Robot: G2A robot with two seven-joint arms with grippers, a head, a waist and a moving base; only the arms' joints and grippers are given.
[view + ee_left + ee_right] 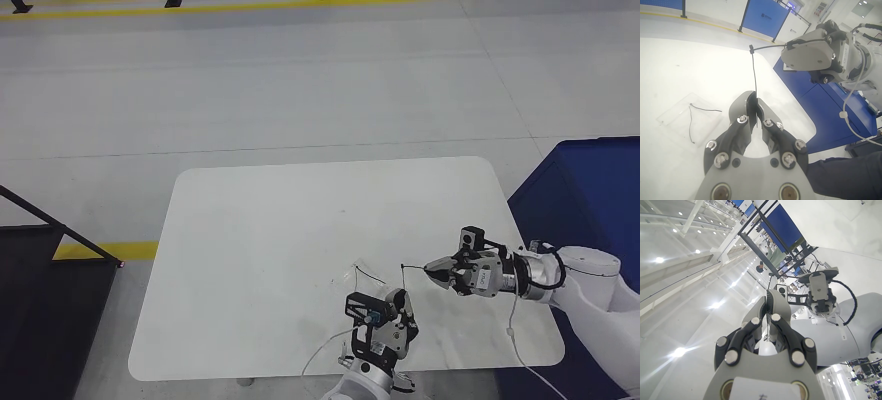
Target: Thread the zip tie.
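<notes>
Closest to me, the left gripper [755, 98] was pressed together on the strap of a thin black plastic zip tie [754, 75], which rose to its small square head and bent across to the right gripper [787, 45], likewise pinching it. Held between the two, the tie hung above the white rounded counter [280, 250]. Nearby on the counter lay a clear flat tray [704, 130] with two more black ties [690, 123].

Inside left pincer [755, 97] and right pincer [767, 297], zip tie [754, 72] ends visible (tips seen).
</notes>
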